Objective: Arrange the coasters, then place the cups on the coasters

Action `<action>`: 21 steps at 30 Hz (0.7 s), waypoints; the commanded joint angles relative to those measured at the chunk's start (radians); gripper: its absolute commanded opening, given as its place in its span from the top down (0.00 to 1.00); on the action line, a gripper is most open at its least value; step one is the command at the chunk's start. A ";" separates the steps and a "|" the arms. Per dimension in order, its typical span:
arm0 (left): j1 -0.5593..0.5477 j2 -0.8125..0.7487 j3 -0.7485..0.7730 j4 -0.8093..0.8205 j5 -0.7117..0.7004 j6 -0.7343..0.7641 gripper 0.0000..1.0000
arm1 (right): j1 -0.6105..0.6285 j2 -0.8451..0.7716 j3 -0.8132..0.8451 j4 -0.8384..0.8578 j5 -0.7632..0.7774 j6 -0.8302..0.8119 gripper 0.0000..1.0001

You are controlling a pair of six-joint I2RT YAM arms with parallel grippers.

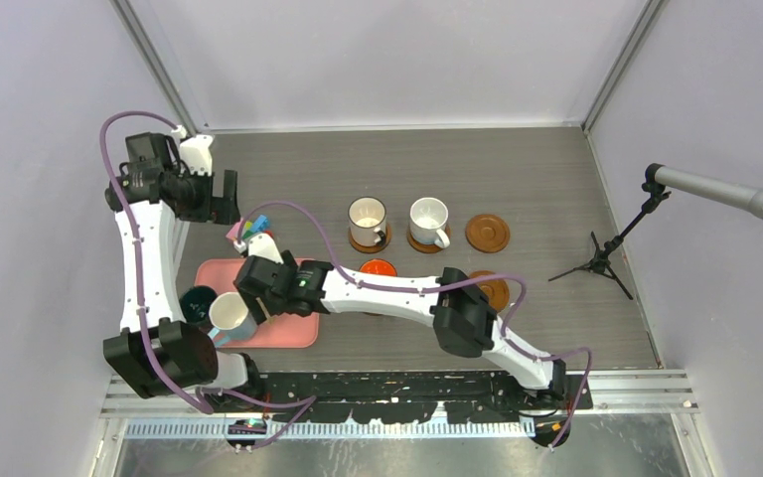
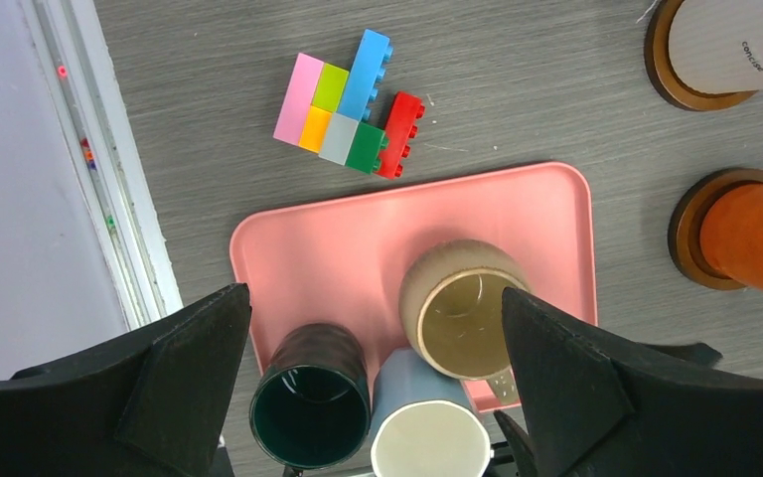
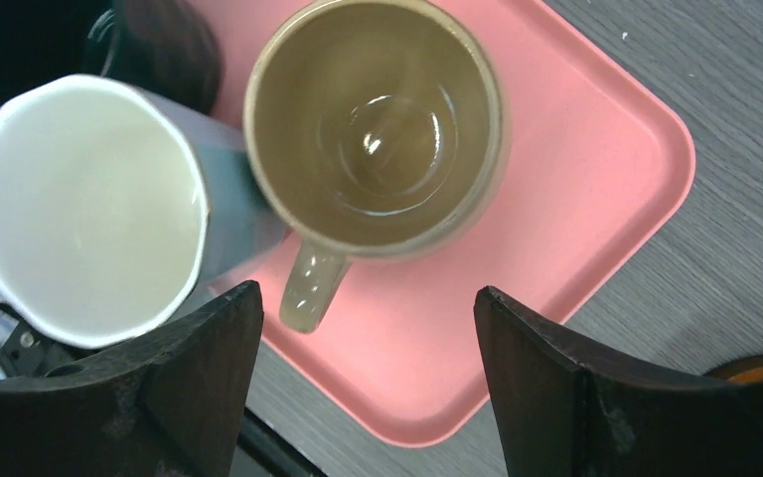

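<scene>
The right gripper (image 3: 368, 303) hangs over the pink tray (image 3: 596, 199), which lies near the near-left corner of the table (image 1: 556, 179). Its jaws are spread wide and hold nothing. Right below it the tan mug (image 3: 378, 129) stands upright on the tray, its handle pointing toward the gap between the fingers. The light blue mug (image 3: 84, 204) stands close against the tan mug's side, and the dark green mug (image 2: 310, 407) is just beside both, at the tray's edge. The left gripper (image 2: 375, 298) hovers high beyond the far edge of the same tray, also wide open and empty. Toy blocks (image 2: 348, 109) lie on the table beyond the tray's far edge. Toward the table's middle, two white mugs (image 1: 368, 217) and the orange mug (image 1: 379, 268) each sit on one of the coasters (image 1: 369, 241). A bare coaster (image 1: 487, 233) lies to their right, and another coaster (image 1: 498, 290) shows partly from under the right arm.
</scene>
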 commanded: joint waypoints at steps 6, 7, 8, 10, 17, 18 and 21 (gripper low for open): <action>0.008 -0.039 -0.041 0.053 -0.009 0.015 0.00 | -0.008 0.059 0.084 -0.018 0.080 0.045 0.18; 0.009 -0.039 -0.045 0.055 -0.009 0.018 0.00 | -0.012 0.057 0.071 -0.020 0.080 0.046 0.18; 0.010 -0.039 -0.047 0.056 -0.010 0.019 0.00 | -0.016 0.051 0.055 -0.021 0.078 0.046 0.18; 0.010 -0.036 -0.048 0.058 -0.009 0.019 0.00 | -0.025 0.032 0.018 -0.016 0.074 0.034 0.19; 0.011 -0.026 -0.048 0.069 0.004 0.014 0.00 | -0.056 -0.032 -0.085 0.033 0.034 -0.045 0.32; 0.011 -0.025 -0.048 0.070 0.005 0.014 0.00 | -0.061 -0.033 -0.090 0.039 0.008 -0.055 0.34; 0.011 -0.019 -0.048 0.071 0.008 0.013 0.00 | -0.063 -0.025 -0.080 0.046 -0.047 -0.085 0.38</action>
